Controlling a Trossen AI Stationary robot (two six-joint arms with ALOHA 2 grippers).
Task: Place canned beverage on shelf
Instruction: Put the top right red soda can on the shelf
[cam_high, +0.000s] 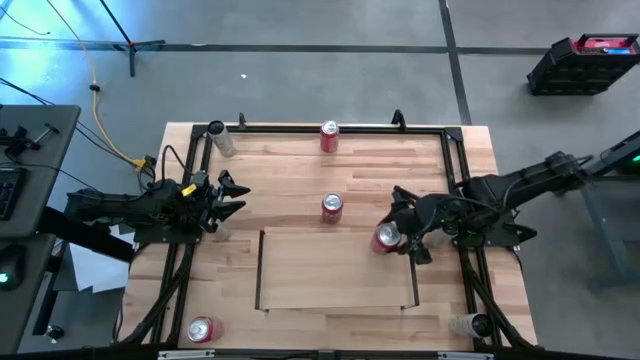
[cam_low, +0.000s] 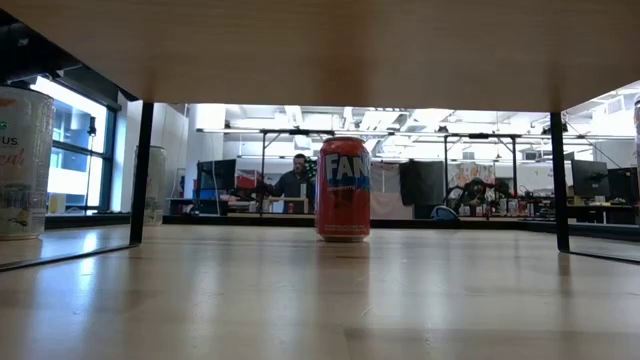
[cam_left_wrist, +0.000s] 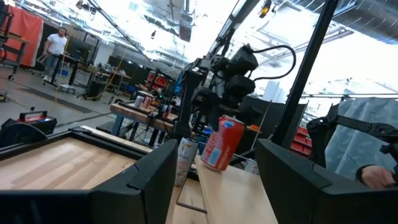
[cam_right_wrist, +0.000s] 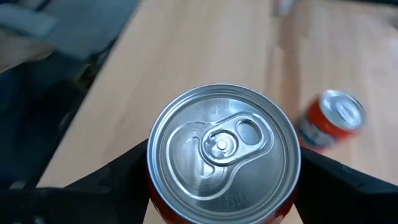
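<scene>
A red canned beverage (cam_high: 386, 240) hangs tilted at the far right corner of the shelf (cam_high: 335, 275), a pale wood panel with dark side rails. My right gripper (cam_high: 396, 236) is shut on it. The left wrist view shows the same can (cam_left_wrist: 221, 143) leaning, and the right wrist view shows its silver top (cam_right_wrist: 224, 149). At the table's left side my left gripper (cam_high: 232, 196) waits open, with nothing between its fingers. My right gripper pinches the can's upper wall (cam_right_wrist: 163, 210) between its two fingers (cam_right_wrist: 118, 171), one on each side just below the rim. It comes from the table's right, slanting down. The can sits tilted in the hold; whether its lower end touches the shelf I cannot tell.
Red cans stand at the table's middle (cam_high: 331, 206), far edge (cam_high: 329, 136) and near left corner (cam_high: 202, 329). Pale cans stand at the far left (cam_high: 222, 140) and near right (cam_high: 465, 324). A black tube frame (cam_high: 455, 160) borders the table.
</scene>
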